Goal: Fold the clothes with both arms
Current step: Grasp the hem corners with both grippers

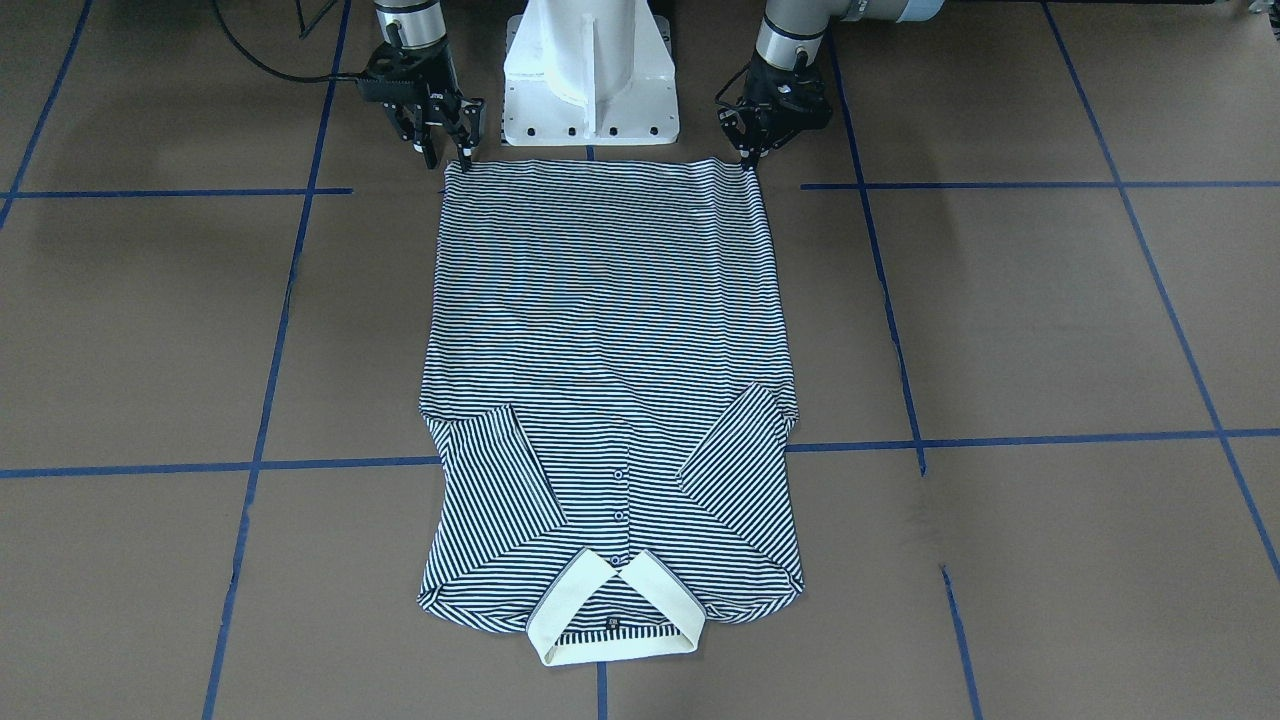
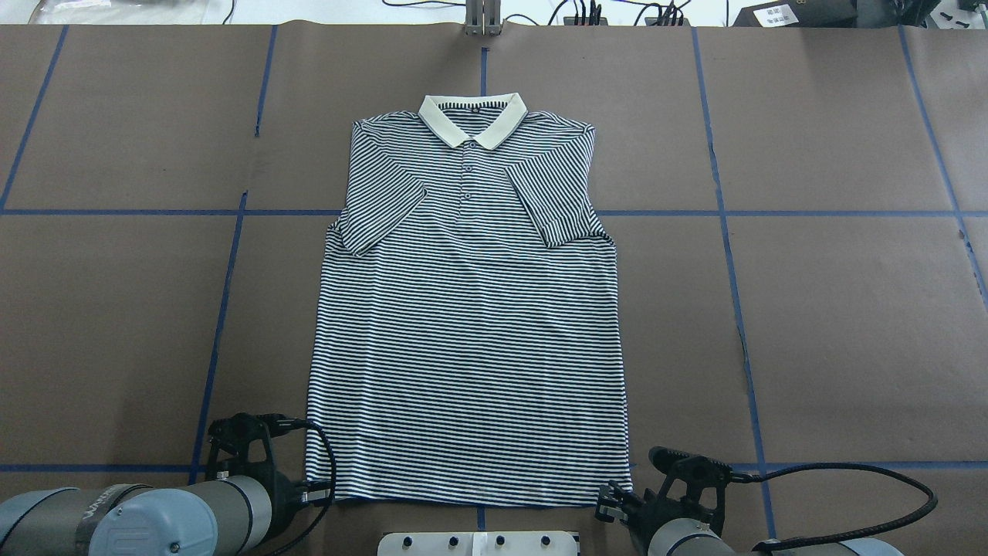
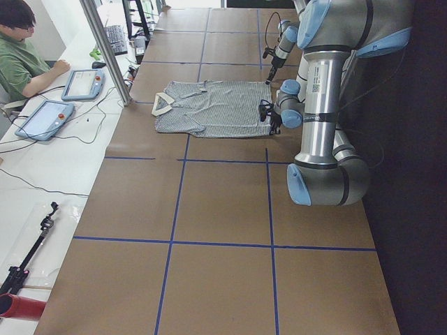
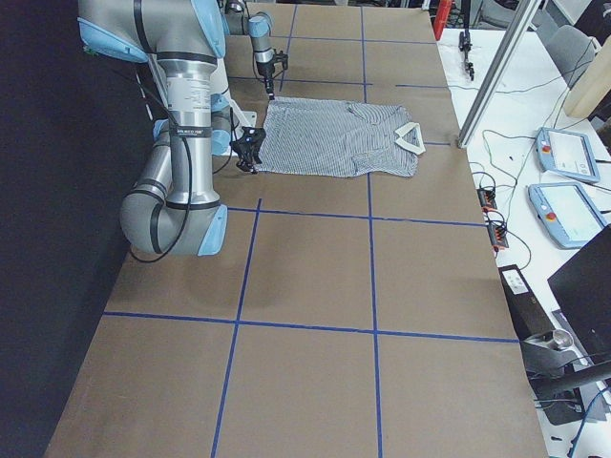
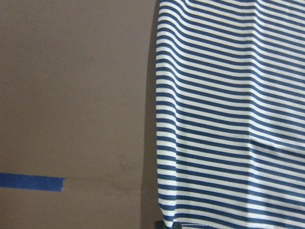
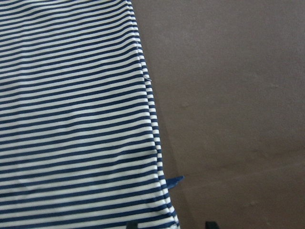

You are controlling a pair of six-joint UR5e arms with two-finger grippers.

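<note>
The striped polo shirt (image 1: 610, 320) (image 2: 467, 332) lies flat and face up on the brown table. Both sleeves are folded inward and the cream collar (image 2: 472, 116) is at the far end from me. My left gripper (image 1: 748, 160) (image 2: 316, 494) is at the near hem corner on my left. In the left wrist view its fingertips (image 5: 167, 225) meet at the hem, so it looks shut on the cloth. My right gripper (image 1: 447, 158) (image 2: 614, 506) is at the other near hem corner. It is open, and its two tips straddle the corner of the shirt (image 6: 71, 119).
The white pedestal base (image 1: 590, 70) stands just behind the hem, between the arms. Blue tape lines (image 2: 224, 309) grid the brown table. A person (image 3: 17, 63) sits at a side bench with control tablets (image 3: 45, 118) beyond the collar end. A metal post (image 3: 105, 49) rises there.
</note>
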